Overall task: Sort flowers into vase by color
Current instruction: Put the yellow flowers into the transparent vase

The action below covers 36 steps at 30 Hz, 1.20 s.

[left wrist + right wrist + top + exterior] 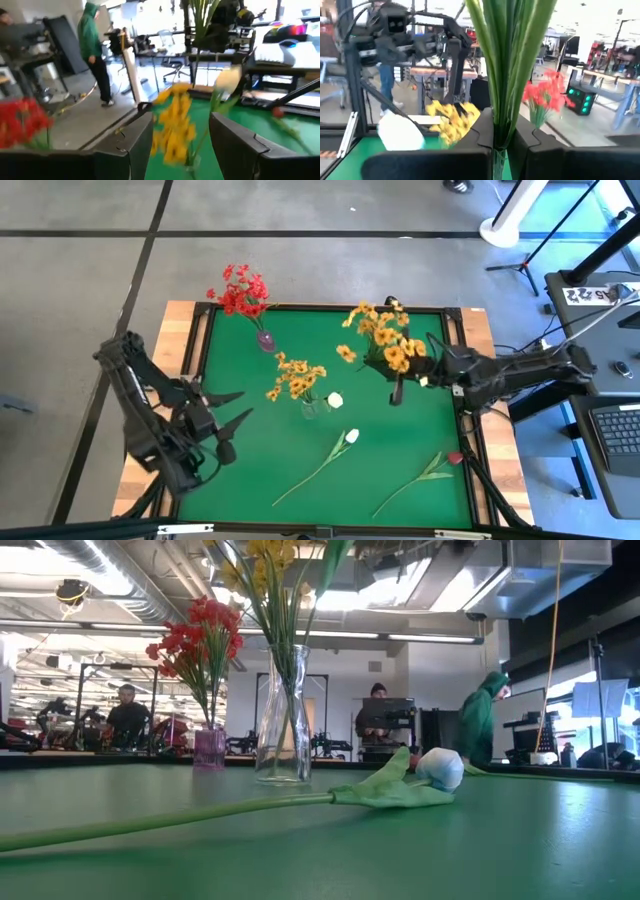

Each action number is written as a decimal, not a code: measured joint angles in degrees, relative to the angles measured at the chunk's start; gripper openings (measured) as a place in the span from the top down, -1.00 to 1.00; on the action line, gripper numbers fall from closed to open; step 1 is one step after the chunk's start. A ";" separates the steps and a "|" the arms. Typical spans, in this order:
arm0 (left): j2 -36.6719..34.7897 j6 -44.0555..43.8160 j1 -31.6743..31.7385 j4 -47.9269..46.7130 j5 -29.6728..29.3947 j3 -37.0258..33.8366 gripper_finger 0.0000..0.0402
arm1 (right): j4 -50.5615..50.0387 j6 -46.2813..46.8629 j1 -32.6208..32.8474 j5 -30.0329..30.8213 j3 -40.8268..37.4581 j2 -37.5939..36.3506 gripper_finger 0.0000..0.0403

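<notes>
While right fingers (398, 392) clamp one yellow spray (385, 340), left fingers (235, 410) empty, spread; two vases (314, 407).

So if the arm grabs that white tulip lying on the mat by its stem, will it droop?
Probably a little. The white tulip has a long thin stem, so the bud end may sag. It looks light and lies flat, unlikely to roll.

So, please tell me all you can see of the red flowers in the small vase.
The red flowers are one artificial spray: a cluster of small bright red blossoms on thin green stems. They stand upright in a small purple-tinted glass vase near the mat's far edge, toward the left arm's side. Only the vase touches them; both grippers are away from them.
</notes>
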 joint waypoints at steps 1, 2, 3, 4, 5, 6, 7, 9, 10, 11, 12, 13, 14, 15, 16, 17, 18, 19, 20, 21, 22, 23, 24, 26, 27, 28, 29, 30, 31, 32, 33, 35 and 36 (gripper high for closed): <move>-0.40 -3.34 0.18 -0.21 0.39 -3.00 0.07 | 3.42 1.28 -2.00 -2.75 -2.94 0.06 0.90; -0.59 -6.72 0.40 -0.16 0.94 -5.72 0.08 | 7.23 2.51 -3.93 -5.55 -5.74 0.23 0.90; -0.87 -10.33 0.75 0.13 1.36 -8.31 0.08 | 11.43 3.83 -5.76 -8.21 -8.00 0.87 0.90; -1.20 -13.54 1.08 0.09 2.13 -10.76 0.10 | 16.19 5.39 -7.47 -10.68 -9.96 1.65 0.90; -1.37 -16.49 1.30 0.07 2.80 -12.73 0.12 | 19.94 7.01 -9.04 -12.77 -11.79 2.44 0.90; -1.40 -19.10 1.45 0.24 3.30 -14.56 0.14 | 23.09 8.46 -10.35 -14.64 -13.26 3.44 0.90; -1.39 -21.40 1.57 0.65 3.75 -16.11 0.17 | 26.27 9.67 -11.31 -16.43 -14.30 4.80 0.90; -1.32 -23.74 1.45 1.95 5.14 -18.34 0.22 | 30.56 11.33 -12.52 -19.38 -15.12 7.51 0.90; -1.34 -24.01 1.46 3.42 5.51 -18.85 0.25 | 31.96 11.62 -12.62 -20.46 -15.12 8.85 0.90; -1.34 -23.91 1.46 4.68 6.05 -19.25 0.28 | 33.04 11.80 -12.51 -21.15 -14.84 10.23 0.90; -1.34 -22.85 1.25 6.23 7.04 -19.67 0.31 | 33.62 11.82 -12.40 -21.51 -14.50 11.70 0.90; -1.34 -20.90 1.14 8.68 8.76 -19.85 0.33 | 33.93 11.81 -12.40 -22.08 -14.17 13.11 0.90; -1.34 -18.27 1.26 11.73 10.91 -20.06 0.36 | 34.05 11.87 -12.40 -22.72 -13.73 14.39 0.90; -1.34 -14.92 1.53 14.98 13.80 -20.43 0.38 | 34.26 11.87 -12.40 -23.33 -13.27 15.67 0.90; -1.34 -10.99 1.98 18.55 17.13 -20.93 0.39 | 34.88 11.87 -12.40 -23.93 -12.74 16.91 0.90; -1.34 -6.80 2.47 23.14 20.31 -21.61 0.40 | 35.18 11.88 -12.40 -24.04 -12.22 18.00 0.90; -1.32 -2.38 2.97 27.80 23.01 -22.36 0.41 | 35.32 11.88 -12.40 -24.32 -11.78 19.08 0.90; -1.32 2.43 3.53 32.94 25.41 -23.44 0.41 | 35.70 11.89 -12.40 -24.56 -11.22 20.31 0.90; -1.32 7.50 4.09 38.55 27.66 -24.69 0.41 | 36.89 11.93 -12.40 -25.13 -10.78 21.62 0.90; -1.32 12.73 4.62 44.52 29.64 -26.01 0.41 | 38.14 12.16 -12.40 -25.97 -10.56 22.78 0.90; -1.30 17.95 5.03 50.79 31.30 -27.48 0.41 | 39.67 12.61 -12.40 -26.95 -10.10 24.00 0.90; -1.29 23.38 5.43 57.14 32.56 -29.05 0.41 | 41.38 12.91 -12.40 -27.79 -9.50 25.16 0.90; -1.29 28.80 5.76 63.57 33.54 -30.66 0.41 | 42.66 13.05 -12.40 -28.54 -9.01 26.11 0.90; -1.29 38.41 6.32 76.15 35.18 -33.84 0.42 | 43.81 13.11 -12.40 -29.42 -7.94 27.85 0.90; -1.29 42.64 6.54 81.69 35.87 -35.37 0.43 | 44.26 13.11 -12.37 -29.53 -7.25 28.74 0.90; -1.29 46.47 6.75 87.37 36.98 -36.84 0.44 | 44.22 13.13 -12.35 -30.04 -6.74 29.33 0.90; -1.29 49.99 7.14 92.72 38.80 -38.26 0.45 | 44.13 13.11 -12.35 -30.75 -6.08 29.91 0.90; -1.29 52.70 7.53 97.50 40.80 -39.68 0.46 | 44.15 13.13 -12.35 -31.39 -5.21 30.58 0.90; -1.29 54.90 8.09 101.99 42.90 -41.10 0.48 | 44.16 13.13 -12.35 -31.89 -4.53 31.12 0.90; -1.29 56.44 8.84 105.76 44.89 -42.41 0.49 | 44.08 13.13 -12.35 -32.84 -3.98 31.61 0.90; -1.29 57.10 9.69 108.82 46.59 -43.70 0.50 | 43.91 13.14 -12.25 -33.49 -3.28 32.27 0.90; -1.29 56.99 11.59 112.78 49.03 -46.01 0.53 | 43.81 13.05 -11.48 -33.87 -2.28 33.39 0.90; -1.29 56.53 12.62 113.65 50.04 -46.90 0.53 | 43.59 12.87 -11.21 -33.90 -1.89 33.82 0.90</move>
